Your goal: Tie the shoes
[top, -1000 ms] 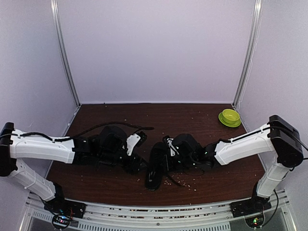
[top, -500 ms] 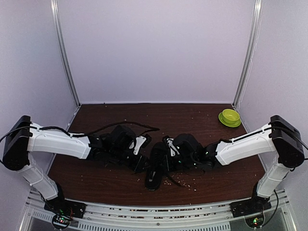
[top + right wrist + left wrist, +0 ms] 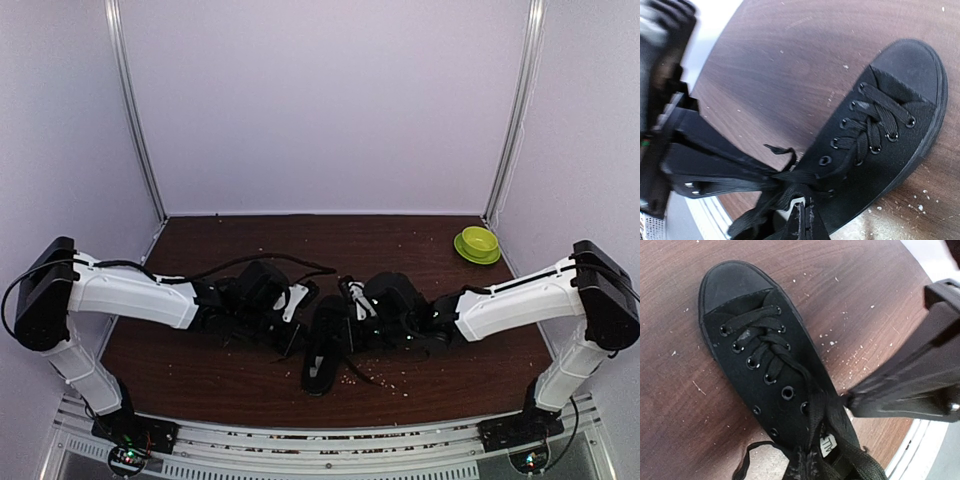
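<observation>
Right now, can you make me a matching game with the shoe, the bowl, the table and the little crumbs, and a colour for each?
Things:
1. shoe
2. bowl
3. table
4. crumbs

Colours:
A. dark brown
B. pale
C. black
D. green

Pairs: 1-C, 2-D, 3-A, 4-B
</observation>
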